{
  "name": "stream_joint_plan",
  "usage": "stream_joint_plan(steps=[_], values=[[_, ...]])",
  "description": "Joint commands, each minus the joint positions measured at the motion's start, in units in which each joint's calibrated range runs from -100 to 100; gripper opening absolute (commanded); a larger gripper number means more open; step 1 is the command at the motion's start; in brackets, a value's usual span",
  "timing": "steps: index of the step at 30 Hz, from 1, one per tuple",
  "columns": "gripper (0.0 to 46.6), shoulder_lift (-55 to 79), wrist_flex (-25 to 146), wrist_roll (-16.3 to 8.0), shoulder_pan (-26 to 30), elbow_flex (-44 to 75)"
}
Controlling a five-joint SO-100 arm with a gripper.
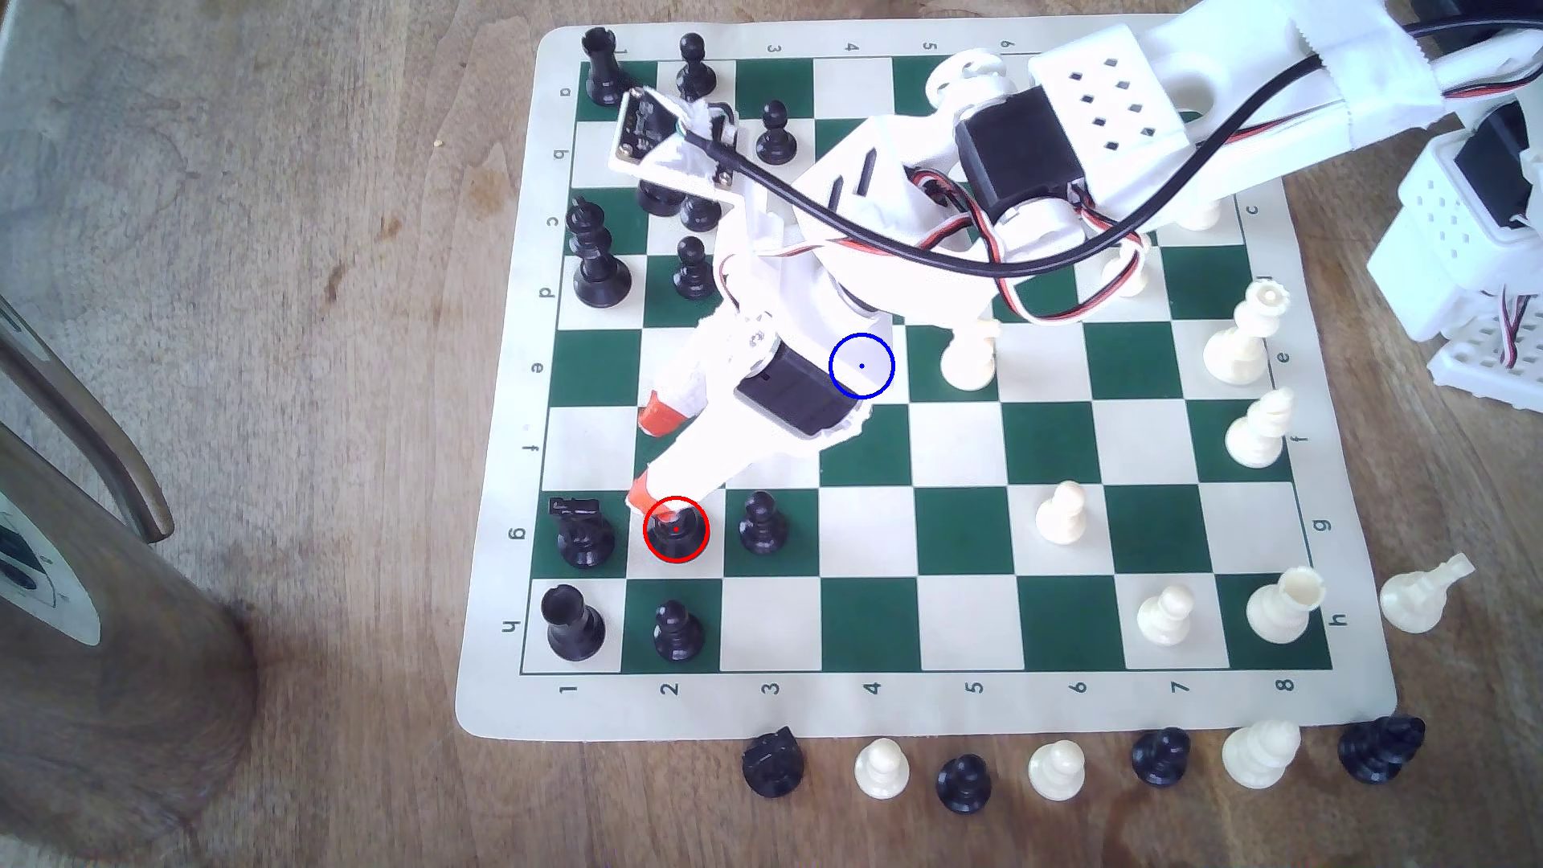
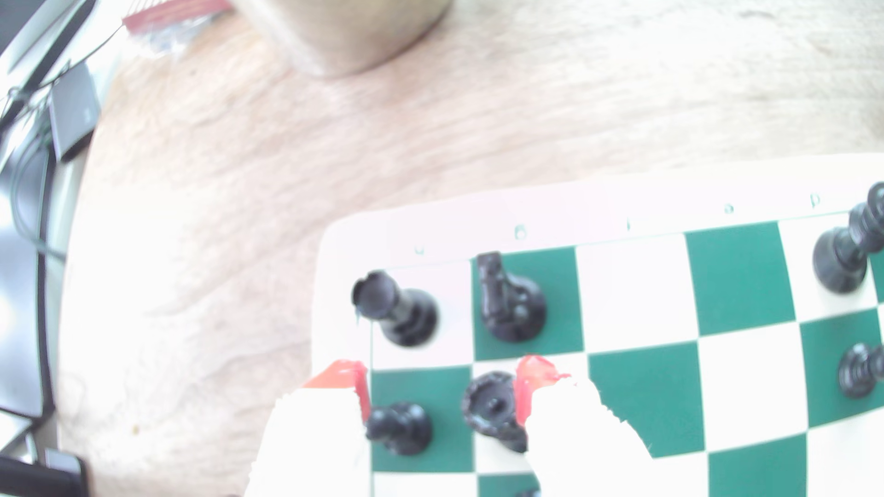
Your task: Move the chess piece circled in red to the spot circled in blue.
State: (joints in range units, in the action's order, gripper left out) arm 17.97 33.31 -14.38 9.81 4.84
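In the exterior view, the chess piece (image 1: 676, 531) stands upright on its red-ringed cream square, between a black knight (image 1: 581, 527) and a black pawn (image 1: 762, 524). The spot (image 1: 862, 365) lies well apart. In the wrist view, the fingers (image 2: 526, 387) are spread apart, one red tip beside the piece (image 2: 492, 406), nothing grasped.

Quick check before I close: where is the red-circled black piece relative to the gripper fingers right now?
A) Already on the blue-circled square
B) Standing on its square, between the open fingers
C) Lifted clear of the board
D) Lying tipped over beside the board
B: the chess piece stands upright on its red-ringed square, with the gripper open and one red-tipped finger on either side.
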Motion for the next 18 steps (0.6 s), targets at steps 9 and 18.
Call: stream_joint_plan(steps=[9,18], values=[[17.2,1.9,-1.4,0.1,-1.0,6.4],[17.2,2.8,-1.7,-0.1,-1.1,6.1]])
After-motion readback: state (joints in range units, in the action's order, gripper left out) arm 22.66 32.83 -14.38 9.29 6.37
